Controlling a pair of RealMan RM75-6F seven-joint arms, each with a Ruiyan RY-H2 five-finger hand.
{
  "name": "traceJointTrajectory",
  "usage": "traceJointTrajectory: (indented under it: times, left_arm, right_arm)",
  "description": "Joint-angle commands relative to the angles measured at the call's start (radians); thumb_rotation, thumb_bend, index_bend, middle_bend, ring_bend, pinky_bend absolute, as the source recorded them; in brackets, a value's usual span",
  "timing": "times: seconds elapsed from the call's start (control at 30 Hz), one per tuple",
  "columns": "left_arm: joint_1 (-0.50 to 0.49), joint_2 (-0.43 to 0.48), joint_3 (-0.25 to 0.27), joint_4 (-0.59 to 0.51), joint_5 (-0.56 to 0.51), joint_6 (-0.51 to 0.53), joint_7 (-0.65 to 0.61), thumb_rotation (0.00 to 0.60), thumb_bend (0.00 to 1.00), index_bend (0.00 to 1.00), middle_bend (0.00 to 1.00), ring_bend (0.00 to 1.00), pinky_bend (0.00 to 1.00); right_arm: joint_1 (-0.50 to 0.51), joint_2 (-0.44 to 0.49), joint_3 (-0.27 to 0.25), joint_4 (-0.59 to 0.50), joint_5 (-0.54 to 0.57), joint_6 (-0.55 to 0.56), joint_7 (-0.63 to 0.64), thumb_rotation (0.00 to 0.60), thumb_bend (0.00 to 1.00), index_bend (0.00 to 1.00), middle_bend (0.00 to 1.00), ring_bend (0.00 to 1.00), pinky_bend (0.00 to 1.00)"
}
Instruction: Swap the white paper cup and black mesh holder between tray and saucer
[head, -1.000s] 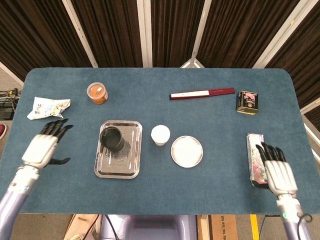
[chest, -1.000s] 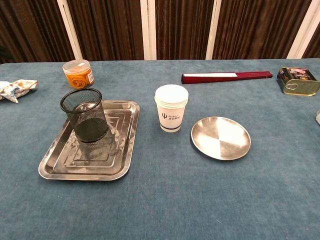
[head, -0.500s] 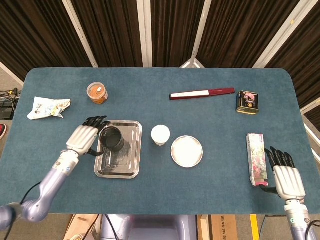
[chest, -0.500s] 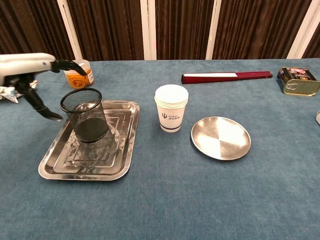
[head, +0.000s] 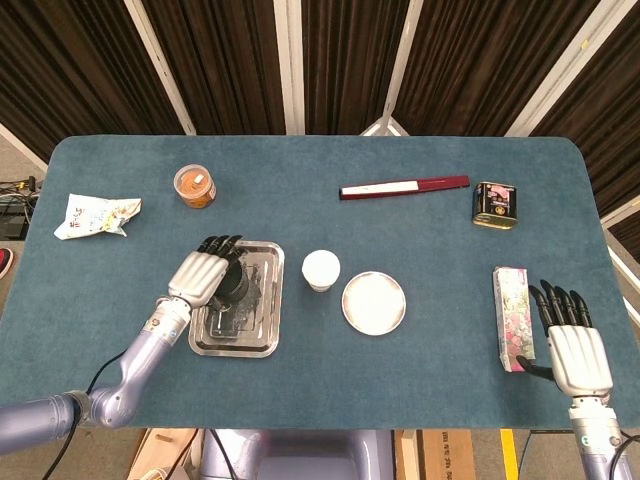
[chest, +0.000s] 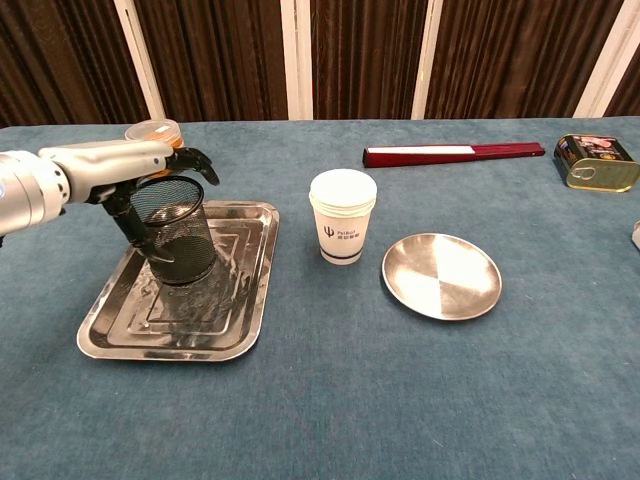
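Note:
The black mesh holder (head: 236, 284) (chest: 180, 232) stands upright at the far end of the steel tray (head: 252, 330) (chest: 205, 318). My left hand (head: 203, 276) (chest: 125, 165) reaches over it from the left, fingers arched across its rim and thumb down its left side; a firm grip does not show. The white paper cup (head: 321, 270) (chest: 342, 215) stands on the cloth between the tray and the bare steel saucer (head: 374, 303) (chest: 441, 275). My right hand (head: 576, 350) hovers open and flat near the table's right front corner, holding nothing.
A clear-lidded jar (head: 195, 186) (chest: 152, 128) and a snack packet (head: 96, 215) lie at the back left. A long red box (head: 403, 187) (chest: 455, 153) and a dark tin (head: 495, 204) (chest: 598, 162) sit at the back right. A pink carton (head: 510, 318) lies beside my right hand.
My left hand has swept right from the table's left side to the tray and now arches over the mesh holder. The right hand shifted slightly right, off the pink carton.

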Motion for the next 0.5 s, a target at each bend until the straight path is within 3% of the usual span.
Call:
traceJointTrajectory:
  times: [0.03, 0.23, 0.5]
  left_arm:
    - [-0.001, -0.009, 0.004, 0.010, 0.029, 0.011, -0.026, 0.600, 0.25, 0.25, 0.06, 0.04, 0.16]
    - [-0.001, -0.022, 0.014, 0.041, 0.086, 0.041, -0.049, 0.600, 0.48, 0.38, 0.27, 0.19, 0.29]
    - [0.001, -0.037, 0.018, 0.052, 0.109, 0.088, -0.027, 0.600, 0.55, 0.46, 0.39, 0.31, 0.38]
  right_arm:
    - [-0.014, -0.011, 0.012, 0.016, -0.020, 0.015, 0.008, 0.600, 0.00, 0.00, 0.00, 0.00, 0.00]
    - [-0.029, -0.012, 0.028, 0.016, -0.033, 0.013, 0.014, 0.600, 0.00, 0.00, 0.00, 0.00, 0.00]
    - [-0.041, -0.011, 0.046, 0.013, -0.040, -0.002, 0.021, 0.600, 0.00, 0.00, 0.00, 0.00, 0.00]
